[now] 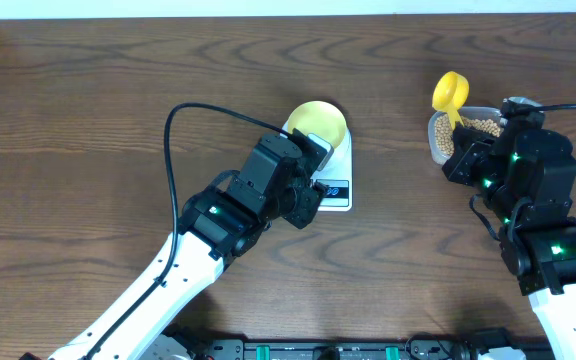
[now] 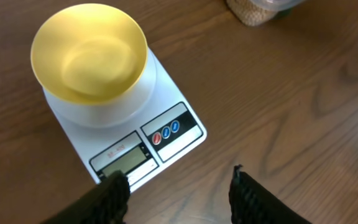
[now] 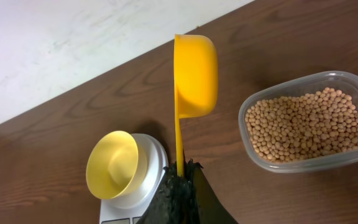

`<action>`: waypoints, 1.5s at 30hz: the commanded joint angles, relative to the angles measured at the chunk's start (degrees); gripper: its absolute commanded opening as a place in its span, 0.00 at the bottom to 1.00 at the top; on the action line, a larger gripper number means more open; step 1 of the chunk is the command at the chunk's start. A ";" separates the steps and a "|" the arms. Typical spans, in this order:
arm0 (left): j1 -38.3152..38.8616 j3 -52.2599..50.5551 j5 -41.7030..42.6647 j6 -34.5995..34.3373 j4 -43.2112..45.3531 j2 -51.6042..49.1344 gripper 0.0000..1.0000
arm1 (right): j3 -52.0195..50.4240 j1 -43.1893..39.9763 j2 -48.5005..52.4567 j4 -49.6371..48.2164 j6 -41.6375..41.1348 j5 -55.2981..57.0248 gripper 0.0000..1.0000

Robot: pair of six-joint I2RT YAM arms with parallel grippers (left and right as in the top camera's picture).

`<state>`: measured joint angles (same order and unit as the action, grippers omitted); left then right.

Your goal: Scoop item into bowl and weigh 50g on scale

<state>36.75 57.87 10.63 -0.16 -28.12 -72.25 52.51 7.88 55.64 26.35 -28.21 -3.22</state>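
Observation:
The pale yellow bowl (image 2: pixel 89 53) stands empty on the round platform of the white scale (image 2: pixel 166 134), whose display and buttons face my left gripper (image 2: pixel 179 194). That gripper hovers open just in front of the scale's display edge, with only bare table between its fingers (image 2: pixel 253 199). My right gripper (image 3: pixel 182 171) is shut on the handle of a bright yellow scoop (image 3: pixel 194 74), held up with its cup empty. The beans (image 3: pixel 306 124) fill a clear tub (image 3: pixel 347 158) to the right of the scoop. The bowl (image 1: pixel 318 125) lies left of the tub (image 1: pixel 438 140).
The brown wooden table ends at a pale back edge (image 3: pixel 73 50) beyond the scoop. My left arm (image 1: pixel 218 220) slants in from the lower left, covering part of the scale (image 1: pixel 336 195). My right arm (image 1: pixel 543 210) stands at the right, just below the tub.

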 commanded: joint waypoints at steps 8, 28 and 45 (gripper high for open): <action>-7.21 0.04 -12.59 -16.57 -0.39 -0.42 0.73 | 1.05 -0.17 -0.13 -0.02 -0.04 -0.35 0.01; -11.61 0.04 -12.63 -19.45 -1.64 -0.42 0.99 | 1.05 -0.17 -0.13 1.29 0.02 -0.33 0.01; -11.61 0.04 -12.66 -19.43 -1.84 -0.42 0.99 | 1.05 -0.20 -0.11 -3.34 13.75 1.73 0.01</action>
<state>25.32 57.87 -0.86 -19.49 -29.61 -72.23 52.51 7.88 55.64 23.77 -21.30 -3.09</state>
